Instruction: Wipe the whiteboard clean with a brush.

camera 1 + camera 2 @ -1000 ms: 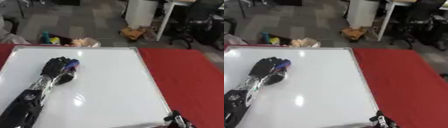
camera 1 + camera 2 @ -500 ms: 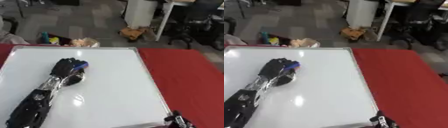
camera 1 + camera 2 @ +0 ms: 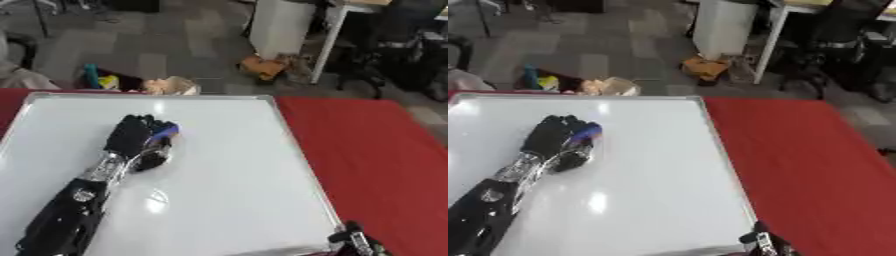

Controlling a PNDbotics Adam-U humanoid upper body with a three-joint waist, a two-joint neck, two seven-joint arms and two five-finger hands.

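A white whiteboard [image 3: 219,190] with a silver frame lies flat on a red table [image 3: 376,150]. My left hand [image 3: 133,136] rests on the board left of its middle, fingers curled round a small brush with a blue end [image 3: 166,131] that presses on the surface. No marks show on the board, only glare spots. Only the fingertips of my right hand [image 3: 353,241] poke up at the bottom edge, by the board's near right corner; whether it is open or shut is hidden.
Beyond the table's far edge lies grey floor with a white cabinet [image 3: 282,27], an office chair [image 3: 394,45], an orange object [image 3: 262,67] and some bags and toys [image 3: 105,82]. Red tabletop stretches to the right of the board.
My left hand with the brush slid right and slightly away across the board, then stayed almost in place. The view has not shifted.
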